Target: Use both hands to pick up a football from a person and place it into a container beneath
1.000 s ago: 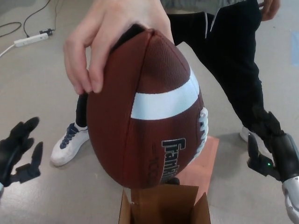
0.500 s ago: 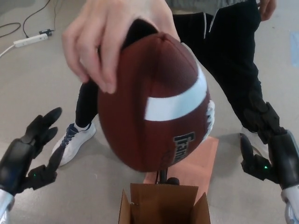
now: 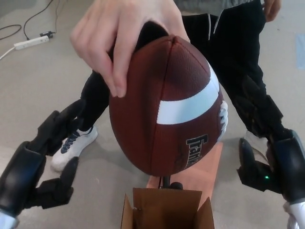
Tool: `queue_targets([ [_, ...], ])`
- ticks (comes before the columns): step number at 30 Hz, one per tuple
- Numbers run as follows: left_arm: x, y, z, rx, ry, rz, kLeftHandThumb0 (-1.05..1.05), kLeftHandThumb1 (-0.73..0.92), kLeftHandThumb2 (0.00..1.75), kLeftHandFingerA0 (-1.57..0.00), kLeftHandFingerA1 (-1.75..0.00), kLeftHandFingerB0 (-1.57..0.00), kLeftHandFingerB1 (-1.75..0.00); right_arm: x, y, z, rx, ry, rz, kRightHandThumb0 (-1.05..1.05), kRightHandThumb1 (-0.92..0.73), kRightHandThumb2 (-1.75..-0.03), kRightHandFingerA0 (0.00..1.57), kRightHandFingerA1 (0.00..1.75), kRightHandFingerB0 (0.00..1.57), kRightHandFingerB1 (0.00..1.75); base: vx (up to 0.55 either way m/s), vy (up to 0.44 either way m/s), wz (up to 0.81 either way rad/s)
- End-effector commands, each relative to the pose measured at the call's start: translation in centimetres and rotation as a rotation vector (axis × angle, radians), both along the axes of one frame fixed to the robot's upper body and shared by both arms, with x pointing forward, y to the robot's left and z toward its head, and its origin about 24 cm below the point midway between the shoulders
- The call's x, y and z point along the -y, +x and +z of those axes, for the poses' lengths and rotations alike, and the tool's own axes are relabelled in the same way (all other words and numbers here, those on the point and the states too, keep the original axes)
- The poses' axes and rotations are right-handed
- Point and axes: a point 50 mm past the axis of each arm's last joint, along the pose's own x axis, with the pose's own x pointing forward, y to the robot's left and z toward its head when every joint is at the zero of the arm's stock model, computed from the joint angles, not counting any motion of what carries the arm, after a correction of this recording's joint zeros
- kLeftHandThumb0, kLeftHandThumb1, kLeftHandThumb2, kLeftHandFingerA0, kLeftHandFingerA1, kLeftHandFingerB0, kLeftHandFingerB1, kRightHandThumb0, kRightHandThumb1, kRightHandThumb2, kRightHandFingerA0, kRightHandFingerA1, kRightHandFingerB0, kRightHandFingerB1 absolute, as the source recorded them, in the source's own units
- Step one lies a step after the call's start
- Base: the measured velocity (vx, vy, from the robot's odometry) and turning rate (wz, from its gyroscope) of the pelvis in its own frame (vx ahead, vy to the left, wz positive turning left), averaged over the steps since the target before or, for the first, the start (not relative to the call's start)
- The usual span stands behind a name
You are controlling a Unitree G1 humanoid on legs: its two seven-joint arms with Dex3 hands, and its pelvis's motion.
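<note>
Grey floor (image 3: 33, 81), white power strip (image 3: 31, 41), cables (image 3: 35, 14).

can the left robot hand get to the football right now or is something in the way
Probably yes. The left robot hand is open, below and to the left of the football, with the person's leg and sneaker behind the gap between them. The person's hand grips only the ball's top, leaving its lower left side free.

Floor (image 3: 38, 76): grey, smooth. A white power strip (image 3: 31, 41) lies at the upper left, with a white cable (image 3: 6, 51) leaving its left end and a black cable (image 3: 35, 12) running nearby. A white sneaker (image 3: 74, 145) with dark laces rests on the floor at centre left. A flat reddish-brown board (image 3: 208, 167) lies on the floor right of centre.
</note>
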Motion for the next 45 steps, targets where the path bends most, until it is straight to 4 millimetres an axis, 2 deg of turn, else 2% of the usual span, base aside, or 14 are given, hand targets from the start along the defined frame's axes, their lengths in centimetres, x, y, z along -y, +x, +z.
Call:
queue_targets([
  [1,4.0,-4.7,6.0,0.23,-0.12,-0.291,-0.84,0.75,1.11,-0.1,-0.32,-0.02,-0.27,-4.4,-4.6,5.7,0.315,0.041,0.274,-0.85,-0.92,-0.8,0.09,0.24,0.0,0.1,0.0,0.0,0.0],
  [3,4.4,-4.8,6.2,0.232,-0.106,-0.306,-0.87,0.92,0.74,-0.12,-0.25,0.0,-0.23,-4.8,-4.6,5.8,0.325,0.036,0.282,-0.88,-0.91,-0.82,0.13,0.23,0.0,0.07,0.0,0.0,0.0],
  [5,4.7,-4.9,6.5,0.239,-0.097,-0.318,-0.87,0.92,0.75,-0.12,-0.25,0.0,-0.22,-5.2,-4.6,5.9,0.324,0.027,0.283,-0.88,-0.92,-0.81,0.07,0.23,0.0,0.08,0.0,0.0,0.0],
  [7,5.2,-4.8,6.6,0.253,-0.104,-0.349,-0.84,0.76,1.08,-0.1,-0.32,-0.04,-0.27,-5.7,-4.6,5.9,0.313,0.018,0.313,-0.92,-0.85,-1.2,0.1,0.23,0.0,0.09,0.0,0.0,0.0],
  [8,5.5,-4.6,6.8,0.261,-0.105,-0.356,-0.84,0.76,1.08,-0.1,-0.32,-0.04,-0.28,-5.9,-4.6,6.0,0.31,0.017,0.33,-0.84,-0.92,-0.79,0.06,0.28,0.0,0.03,0.0,0.0,0.0],
  [9,5.9,-4.5,6.9,0.265,-0.107,-0.364,-0.85,0.92,0.72,-0.13,-0.25,-0.04,-0.22,-6.1,-4.6,5.9,0.313,0.013,0.337,-0.88,-0.78,-0.95,0.09,0.25,0.0,0.02,0.0,0.0,0.0],
  [10,6.3,-4.5,7.0,0.271,-0.113,-0.373,-0.88,0.79,1.12,-0.18,-0.34,0.0,-0.24,-6.3,-4.5,5.9,0.315,0.006,0.347,-0.87,-0.82,-1.18,0.07,0.22,0.0,0.11,0.0,0.0,0.0],
  [12,6.7,-4.4,7.1,0.274,-0.118,-0.374,-0.91,0.81,1.13,-0.15,-0.31,0.0,-0.22,-6.4,-4.4,5.9,0.308,0.0,0.357,-0.84,-0.92,-0.84,0.0,0.21,0.0,0.0,0.0,0.0,0.0],
  [13,6.9,-4.3,7.1,0.278,-0.121,-0.372,-0.89,0.8,1.12,-0.12,-0.32,-0.02,-0.23,-6.5,-4.4,5.8,0.296,0.004,0.364,-0.83,-0.81,-1.19,0.0,0.18,0.0,0.15,0.0,0.0,0.0],
  [18,7.2,-3.4,6.6,0.263,-0.117,-0.363,-0.78,0.74,1.08,-0.07,-0.31,-0.02,-0.31,-6.7,-3.9,5.5,0.243,0.073,0.363,-0.9,-0.86,-1.19,0.0,0.12,0.0,0.09,0.0,0.0,0.0],
  [19,7.2,-3.3,6.5,0.251,-0.117,-0.359,-0.81,0.92,0.7,-0.12,-0.25,-0.06,-0.24,-6.7,-3.9,5.4,0.234,0.079,0.36,-0.91,-0.87,-1.19,0.0,0.11,0.0,0.08,0.0,0.0,0.0],
  [20,7.3,-3.3,6.4,0.24,-0.118,-0.355,-0.81,0.92,0.7,-0.12,-0.25,-0.06,-0.24,-6.7,-3.8,5.3,0.226,0.084,0.357,-0.91,-0.87,-1.19,0.0,0.11,0.0,0.08,0.0,0.0,0.0],
  [21,7.7,-2.9,6.0,0.208,-0.126,-0.357,-0.89,0.8,1.11,-0.09,-0.23,-0.08,-0.22,-6.7,-3.7,4.9,0.193,0.108,0.346,-0.91,-0.86,-1.17,0.0,0.12,0.0,0.07,0.0,0.0,0.0],
  [45,13.5,4.5,0.8,0.042,-0.298,-0.171,-0.8,0.75,1.07,-0.03,-0.29,-0.14,-0.39,-4.2,2.9,2.1,0.045,0.016,0.067,-0.81,-0.85,-1.06,0.0,0.05,0.0,0.09,0.0,0.0,0.0],
])
